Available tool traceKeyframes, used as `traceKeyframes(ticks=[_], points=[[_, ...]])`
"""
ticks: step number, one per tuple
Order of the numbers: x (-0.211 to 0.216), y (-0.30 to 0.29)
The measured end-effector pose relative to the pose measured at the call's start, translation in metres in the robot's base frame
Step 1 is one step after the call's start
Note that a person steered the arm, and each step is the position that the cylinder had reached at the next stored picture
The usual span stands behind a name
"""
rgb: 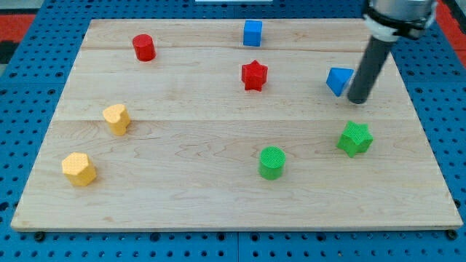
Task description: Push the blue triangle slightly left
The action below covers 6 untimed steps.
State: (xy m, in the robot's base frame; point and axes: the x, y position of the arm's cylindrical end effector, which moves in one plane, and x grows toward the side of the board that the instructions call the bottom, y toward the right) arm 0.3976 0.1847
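- My tip (357, 100) is resting on the wooden board (218, 196), sitting just to the view's right of the blue triangle (338, 80) and appearing to touch its right edge.
- There is no pincer on this rig: the arm is ending in a plain dark rod, so nothing is being grasped or released; contact is by the rod's side only.
- The blue triangle is lying toward the view's upper right of the board, with the red star (254, 75) well apart to its left.
- The green star (354, 138) is sitting below the triangle, and the green cylinder (271, 162) is lying further below and to the left.
- Judgement: the tip is sitting slightly low on the triangle's right side; pushing there is risking rotation.
- Recommendation: centring on that face, then advancing leftward briefly and stopping well short of the red star.
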Motion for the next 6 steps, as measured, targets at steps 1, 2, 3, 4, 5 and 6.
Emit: traceKeyframes(ticks=[1, 2, 3, 4, 5, 6], points=[[-0.065, -0.008], [-0.095, 0.004], [-0.093, 0.046], [-0.1, 0.025], [-0.131, -0.029], [-0.171, -0.073]])
